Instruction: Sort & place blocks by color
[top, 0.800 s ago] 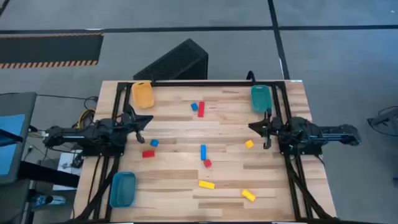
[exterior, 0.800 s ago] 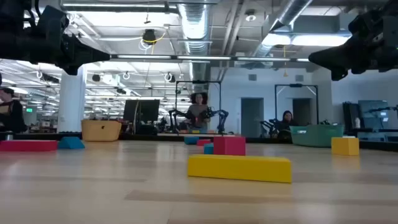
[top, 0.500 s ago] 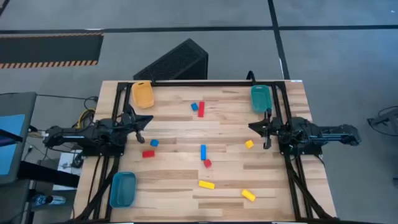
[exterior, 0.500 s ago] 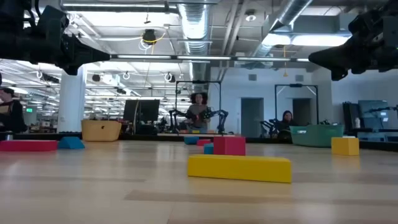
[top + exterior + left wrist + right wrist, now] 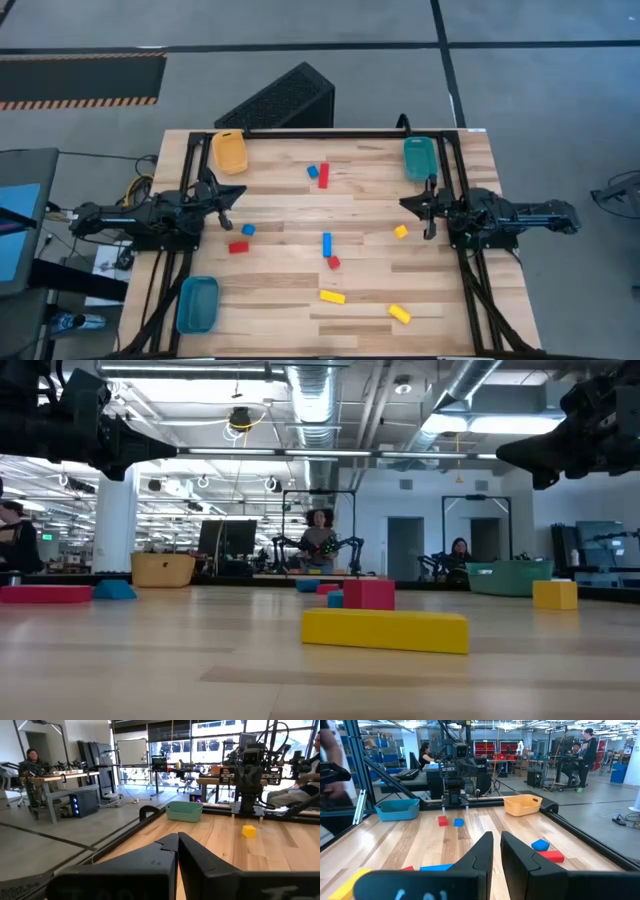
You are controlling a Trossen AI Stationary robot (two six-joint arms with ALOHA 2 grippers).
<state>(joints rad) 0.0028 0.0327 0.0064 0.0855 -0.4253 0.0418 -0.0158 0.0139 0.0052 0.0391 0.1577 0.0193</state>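
While nothing has shifted over the last moment, both arms wait at the counter [image 5: 300, 300] edges: left gripper [image 5: 228, 193] jaws shut and empty, right gripper [image 5: 408, 204] jaws barely parted, empty. Blocks [image 5: 326, 243] lie scattered mid-counter (none binned), so sorting hasn't begun.

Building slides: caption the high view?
Both grippers wait at table edges; coloured blocks lie scattered, unsorted.
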